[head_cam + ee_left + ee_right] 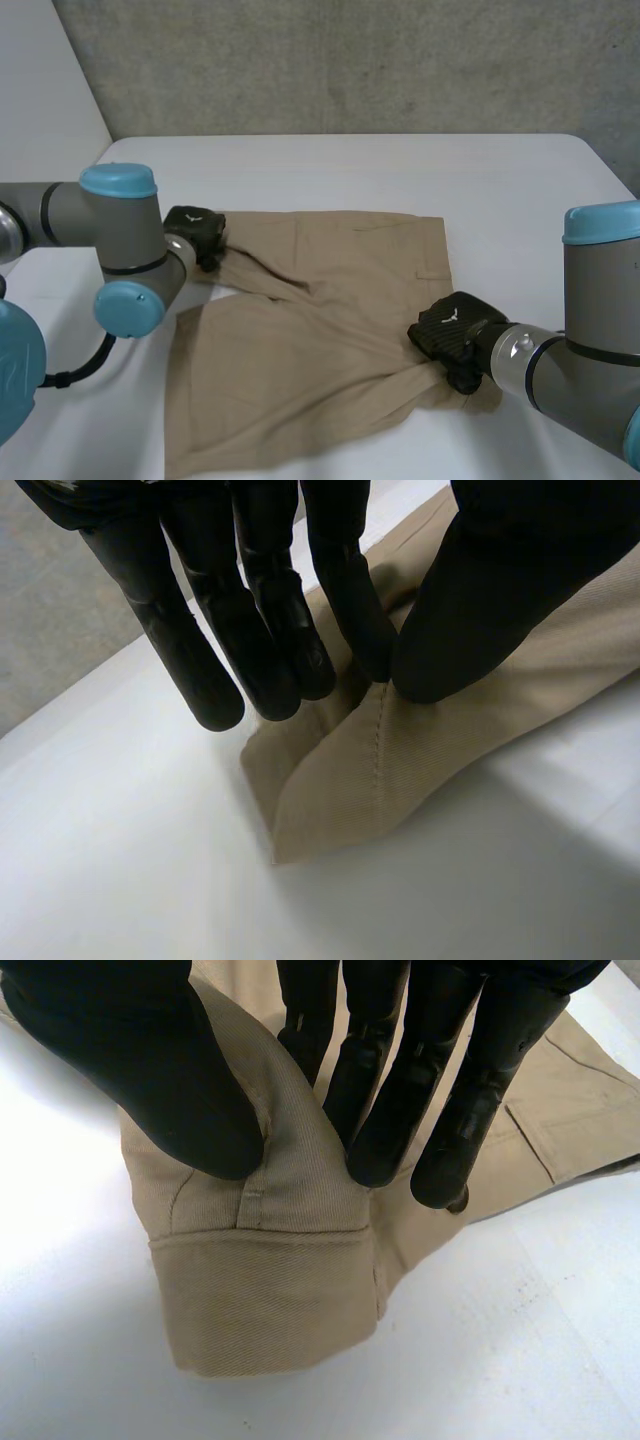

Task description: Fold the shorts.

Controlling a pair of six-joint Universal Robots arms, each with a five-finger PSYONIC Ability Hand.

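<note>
the shorts (pixel 320 320) lie spread on the tabletop (pixel 400 170), long axis running left to right, with what looks like the waistband at the right. the left hand (pixel 197 232) pinches the far-left corner between thumb and fingers (pixel 265 640). the right hand (pixel 450 335) pinches a raised fold at the near-right edge. the holds sit diagonally across the cloth, so the fold probably carries one toward the other.
</note>
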